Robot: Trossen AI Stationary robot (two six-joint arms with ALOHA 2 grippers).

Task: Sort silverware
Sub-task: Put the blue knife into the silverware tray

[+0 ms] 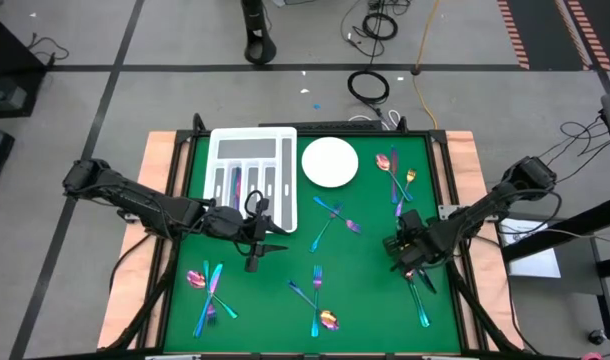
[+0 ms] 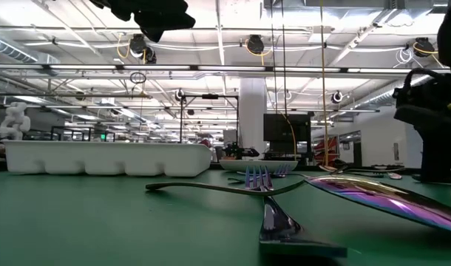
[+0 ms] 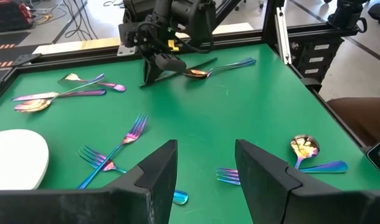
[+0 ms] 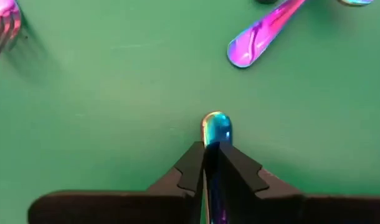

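Iridescent silverware lies in loose groups on the green mat: a spoon, a knife and a fork at the far right, forks [image 1: 330, 220] in the middle, more pieces near left [image 1: 207, 290] and near middle [image 1: 315, 300]. My right gripper [image 1: 405, 262] is low over the mat at the right, shut on one thin piece [image 4: 216, 127]. My left gripper [image 1: 260, 252] hovers open beside the white divided tray [image 1: 250, 136], with nothing between its fingers [image 3: 159, 168]. A coloured piece [image 1: 237, 185] lies in a tray slot. My right gripper pinches a thin blue and gold piece between its two fingers, close to its rounded end [image 4: 216, 124], which sticks out just past the fingertips. The fingers slant steeply down from above. They hide the rest of the piece; whether it is clear of the mat I cannot tell.
A round white plate [image 1: 330, 162] sits on the mat to the right of the tray. A pink and purple handle [image 4: 258, 37] and a knife [image 1: 421, 295] lie close to my right gripper. Bare mat lies between the middle forks and my right gripper.
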